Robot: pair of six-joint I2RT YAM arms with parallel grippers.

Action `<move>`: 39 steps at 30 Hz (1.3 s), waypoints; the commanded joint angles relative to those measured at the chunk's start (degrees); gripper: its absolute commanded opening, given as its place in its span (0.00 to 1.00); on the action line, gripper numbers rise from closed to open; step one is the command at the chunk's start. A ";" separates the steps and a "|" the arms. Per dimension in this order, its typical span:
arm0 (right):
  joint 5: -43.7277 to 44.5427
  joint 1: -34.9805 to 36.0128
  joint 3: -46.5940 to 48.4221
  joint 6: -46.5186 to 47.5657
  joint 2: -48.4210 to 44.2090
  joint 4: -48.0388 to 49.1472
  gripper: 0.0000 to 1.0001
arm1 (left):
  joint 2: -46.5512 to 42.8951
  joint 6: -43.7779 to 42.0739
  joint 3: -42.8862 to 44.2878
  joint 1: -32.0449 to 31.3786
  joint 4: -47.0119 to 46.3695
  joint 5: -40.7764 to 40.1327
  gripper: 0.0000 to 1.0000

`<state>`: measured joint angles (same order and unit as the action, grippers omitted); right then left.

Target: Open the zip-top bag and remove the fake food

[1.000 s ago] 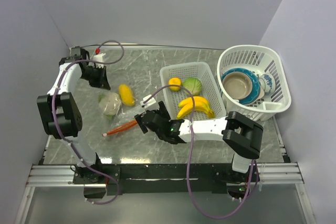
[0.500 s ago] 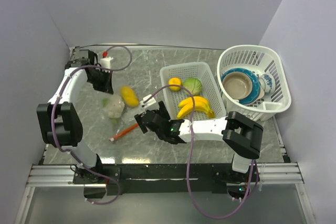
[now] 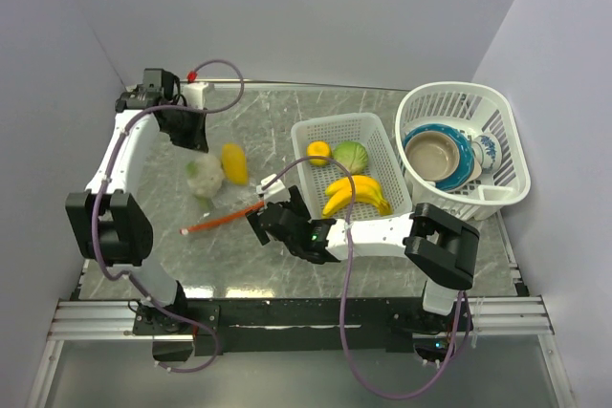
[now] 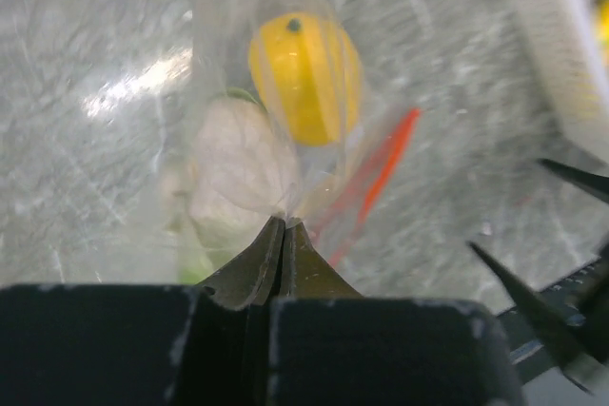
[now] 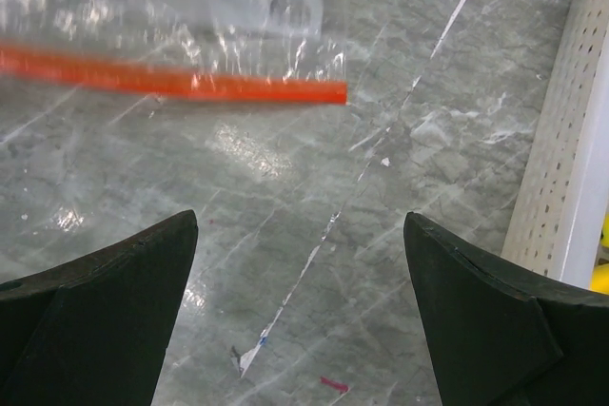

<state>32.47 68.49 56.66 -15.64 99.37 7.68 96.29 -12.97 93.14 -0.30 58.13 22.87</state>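
The clear zip-top bag point(image 3: 212, 193) hangs from my left gripper point(image 3: 194, 143), which is shut on its closed end and lifts it. Its orange-red zip strip point(image 3: 222, 219) trails low toward the table. In the left wrist view the bag point(image 4: 285, 73) holds a white cauliflower point(image 4: 238, 173) and a yellow oval fruit point(image 4: 304, 73) just past my left gripper point(image 4: 285, 222). My right gripper point(image 3: 258, 217) is open beside the strip's right end; in the right wrist view my right gripper point(image 5: 300, 244) is empty and the strip point(image 5: 171, 78) lies beyond it. An orange point(image 3: 318, 152), a green leafy ball point(image 3: 351, 156) and a banana bunch point(image 3: 355, 193) lie in the white rectangular basket point(image 3: 308, 129).
A round white basket point(image 3: 497, 126) at the right holds blue and tan bowls point(image 3: 435, 155). The rectangular basket's wall point(image 5: 571, 168) stands close on the right in the right wrist view. A white fitting with a red cap point(image 3: 194, 88) sits at the back left.
My left gripper has moved right and up with the bag. The bag's contents rose slightly and the zip strip shifted. The right arm has hardly moved.
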 commanded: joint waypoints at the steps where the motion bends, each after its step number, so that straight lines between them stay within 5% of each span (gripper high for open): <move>1: 0.05 0.51 0.46 -1.06 0.47 1.81 0.96 | -5.06 2.43 3.71 -1.55 5.58 5.69 0.01; 10: 0.32 0.51 0.29 -0.62 0.12 1.46 0.96 | -8.23 3.46 3.27 -3.22 4.45 1.84 0.01; 16: 0.23 0.51 0.91 -0.18 0.30 1.37 0.97 | -9.72 3.74 -5.93 -2.17 -7.13 -5.79 0.01; 29: -4.87 0.51 7.58 -0.80 5.56 -0.21 1.00 | 5.30 -1.44 -20.72 0.12 -24.37 -24.61 0.01; 39: -4.70 -0.02 14.43 0.78 11.89 -1.09 1.00 | 12.34 -2.15 -19.05 1.18 -25.00 -24.20 0.01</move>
<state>27.09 68.49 67.00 -15.53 109.25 6.39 107.59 -14.85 73.69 1.87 31.73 -3.25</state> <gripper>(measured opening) 0.999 0.021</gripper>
